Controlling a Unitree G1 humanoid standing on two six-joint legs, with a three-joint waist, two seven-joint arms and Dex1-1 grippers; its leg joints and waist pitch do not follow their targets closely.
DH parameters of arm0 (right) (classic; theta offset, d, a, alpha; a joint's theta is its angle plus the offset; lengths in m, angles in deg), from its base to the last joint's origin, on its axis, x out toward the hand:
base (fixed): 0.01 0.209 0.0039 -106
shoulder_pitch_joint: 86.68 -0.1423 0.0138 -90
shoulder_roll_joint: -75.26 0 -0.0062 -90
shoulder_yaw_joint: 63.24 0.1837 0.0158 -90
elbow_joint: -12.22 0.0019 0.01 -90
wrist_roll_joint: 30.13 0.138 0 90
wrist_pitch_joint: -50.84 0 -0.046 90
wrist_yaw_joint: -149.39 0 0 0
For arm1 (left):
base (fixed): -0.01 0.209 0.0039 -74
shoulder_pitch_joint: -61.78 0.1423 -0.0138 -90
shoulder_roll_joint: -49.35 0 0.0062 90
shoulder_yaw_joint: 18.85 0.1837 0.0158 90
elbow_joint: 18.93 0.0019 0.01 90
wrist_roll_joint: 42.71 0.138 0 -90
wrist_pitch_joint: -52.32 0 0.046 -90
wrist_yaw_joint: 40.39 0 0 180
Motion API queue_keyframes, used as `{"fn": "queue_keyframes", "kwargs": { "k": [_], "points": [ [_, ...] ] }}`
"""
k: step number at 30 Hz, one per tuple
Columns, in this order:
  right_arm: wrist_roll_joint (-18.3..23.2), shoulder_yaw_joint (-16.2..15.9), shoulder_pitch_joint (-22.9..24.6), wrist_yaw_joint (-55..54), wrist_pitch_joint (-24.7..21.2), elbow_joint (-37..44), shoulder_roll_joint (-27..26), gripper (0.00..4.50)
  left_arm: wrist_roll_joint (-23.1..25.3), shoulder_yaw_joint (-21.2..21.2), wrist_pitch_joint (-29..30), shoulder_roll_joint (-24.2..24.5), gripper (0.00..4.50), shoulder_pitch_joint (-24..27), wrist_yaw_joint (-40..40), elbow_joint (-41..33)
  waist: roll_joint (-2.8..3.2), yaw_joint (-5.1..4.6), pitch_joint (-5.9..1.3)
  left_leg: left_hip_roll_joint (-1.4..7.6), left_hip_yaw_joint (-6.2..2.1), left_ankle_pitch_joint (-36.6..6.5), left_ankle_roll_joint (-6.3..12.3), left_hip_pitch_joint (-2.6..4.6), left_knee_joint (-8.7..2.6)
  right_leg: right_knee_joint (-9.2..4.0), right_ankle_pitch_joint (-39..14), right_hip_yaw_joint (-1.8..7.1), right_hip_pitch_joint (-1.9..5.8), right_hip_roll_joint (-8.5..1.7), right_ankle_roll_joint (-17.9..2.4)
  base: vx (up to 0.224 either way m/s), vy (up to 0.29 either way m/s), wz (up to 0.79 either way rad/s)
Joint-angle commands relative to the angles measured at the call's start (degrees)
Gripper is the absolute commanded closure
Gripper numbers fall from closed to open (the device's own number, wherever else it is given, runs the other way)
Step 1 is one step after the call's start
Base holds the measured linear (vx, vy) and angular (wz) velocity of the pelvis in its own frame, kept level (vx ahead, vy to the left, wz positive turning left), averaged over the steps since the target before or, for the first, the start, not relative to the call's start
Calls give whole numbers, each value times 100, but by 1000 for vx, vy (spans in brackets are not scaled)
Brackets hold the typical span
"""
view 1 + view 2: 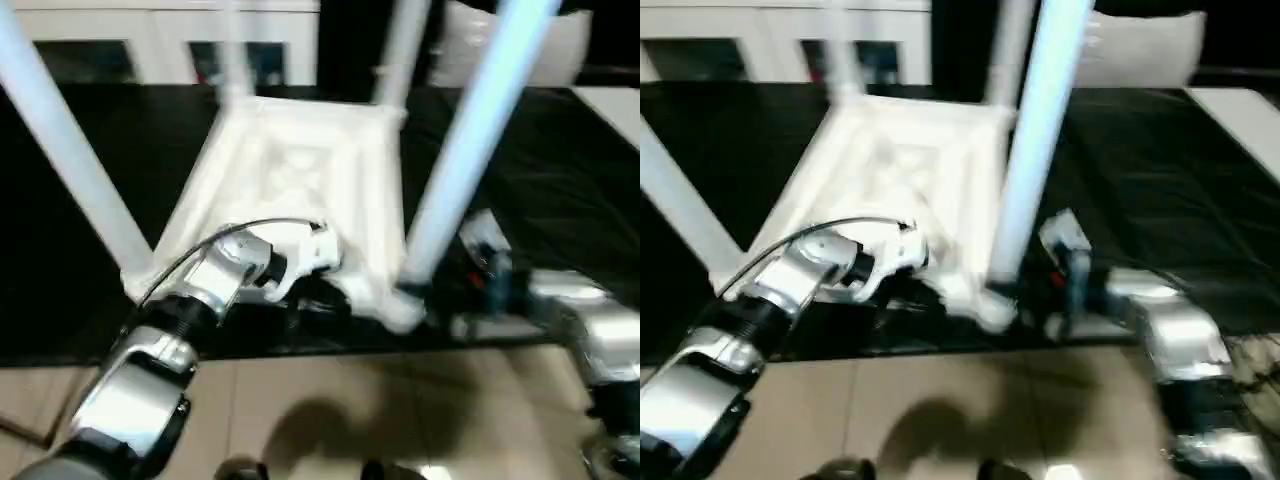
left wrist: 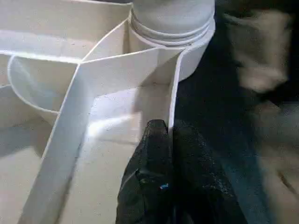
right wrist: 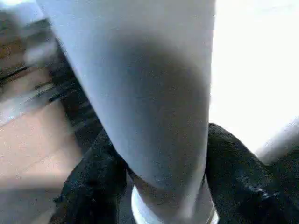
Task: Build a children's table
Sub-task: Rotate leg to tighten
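Note:
The children's table lies upside down: its white ribbed tabletop (image 1: 300, 170) rests on the black work table with four white legs pointing up. My left gripper (image 2: 170, 135) is shut on the thin rim wall at the tabletop's near edge, close to the near-right corner socket (image 2: 173, 28). The near-right leg (image 1: 470, 150) stands in that socket. Around the base of this leg my right gripper (image 3: 163, 177) has a black finger (image 3: 93, 182) pressed on each side. The near-left leg (image 1: 70, 150) rises at the left, and two far legs (image 1: 400, 50) stand at the back.
The black-covered work table (image 1: 80, 300) ends at its front edge just below both grippers, with tan floor (image 1: 330, 400) beyond. White cabinets (image 1: 150, 40) line the back. A white surface (image 1: 620, 110) shows at the far right.

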Motion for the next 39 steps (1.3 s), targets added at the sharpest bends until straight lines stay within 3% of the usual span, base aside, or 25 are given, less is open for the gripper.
{"fn": "queue_keyframes", "kwargs": {
  "k": [1,3,5,7,12,15,17,18,22,27,31,32,33,35,39],
  "points": [
    [-238,-146,-159,-923,-171,-81,-338,241,-225,-139,348,-527,450,-93,-660,23,-90,-43,-340,-12,-69,-1694,35,-3,-384,-636,-3836,87,337,-298,-246,0,0,0],
    [-475,37,-249,-1805,-264,-220,-654,241,-250,-294,480,-749,450,-146,-1171,101,-93,-122,-343,-11,-59,-1644,136,-19,-385,-658,-3639,92,331,-280,-254,0,0,0],
    [-507,238,-305,-2448,-189,-333,-958,241,-299,-417,571,-975,450,-165,-1524,115,-93,-204,-368,-1,-59,-1532,228,-31,-405,-627,-3152,105,328,-266,-450,0,0,0],
    [-443,287,-304,-2519,-126,-344,-1051,183,-326,-443,584,-1077,450,-157,-1592,80,-84,-199,-370,7,-34,-1552,351,21,-399,-623,-2957,136,296,-260,-557,0,0,0],
    [-322,399,-251,-2424,139,-220,-1211,140,-237,-309,402,-1151,450,-107,-1497,-15,-67,-153,-393,41,8,-1192,557,10,-398,-493,-2016,210,329,-251,-964,0,0,0],
    [-239,401,-168,-2145,192,-103,-1080,130,-175,-250,306,-1026,450,-85,-1430,-14,-67,-128,-404,40,22,-1080,651,4,-388,-468,-1796,219,358,-259,-1047,0,0,0],
    [-184,394,-109,-1875,252,-37,-902,96,-118,-183,186,-895,450,-66,-1325,1,-35,-109,-406,46,20,-1016,662,-2,-391,-458,-1734,218,368,-264,-1078,0,0,0],
    [-184,394,-109,-1875,252,-37,-902,91,-118,-183,186,-895,450,-66,-1325,1,-51,-103,-411,44,24,-1006,672,-7,-386,-458,-1719,219,380,-264,-1082,0,0,0],
    [-67,214,85,-512,781,64,-88,61,38,83,-270,-420,450,5,-599,8,-45,-43,-410,65,35,-1028,754,16,-377,-444,-1546,227,381,-268,-1162,0,0,0],
    [-39,56,190,497,1032,44,498,8,-8,287,-765,-93,450,46,210,-41,-40,-11,-432,97,24,-962,784,18,-376,-408,-1444,231,392,-279,-1261,0,0,0],
    [103,-108,223,1273,1030,77,828,8,-53,448,-994,73,450,90,751,-154,-11,103,-440,141,33,-974,800,40,-371,-362,-1228,235,382,-281,-1422,0,0,0],
    [161,-186,228,1545,1054,68,949,22,-39,520,-1076,135,450,94,902,-174,-13,132,-446,147,36,-1003,791,54,-368,-356,-1205,235,377,-283,-1453,0,0,0],
    [205,-267,215,1847,1120,21,1067,32,-18,608,-1196,216,450,96,1101,-191,-59,138,-460,149,39,-1003,802,45,-366,-350,-1200,234,395,-287,-1457,0,0,0],
    [234,-321,205,2053,1168,-14,1146,42,-4,666,-1279,271,450,97,1241,-202,-36,178,-457,153,34,-950,800,39,-364,-335,-1190,238,390,-297,-1456,0,0,0],
    [292,-452,162,2534,1159,-85,1278,75,10,788,-1475,407,450,127,1636,-283,-54,240,-464,160,40,-948,758,52,-361,-330,-1248,247,380,-309,-1458,0,0,0]
  ]
}}
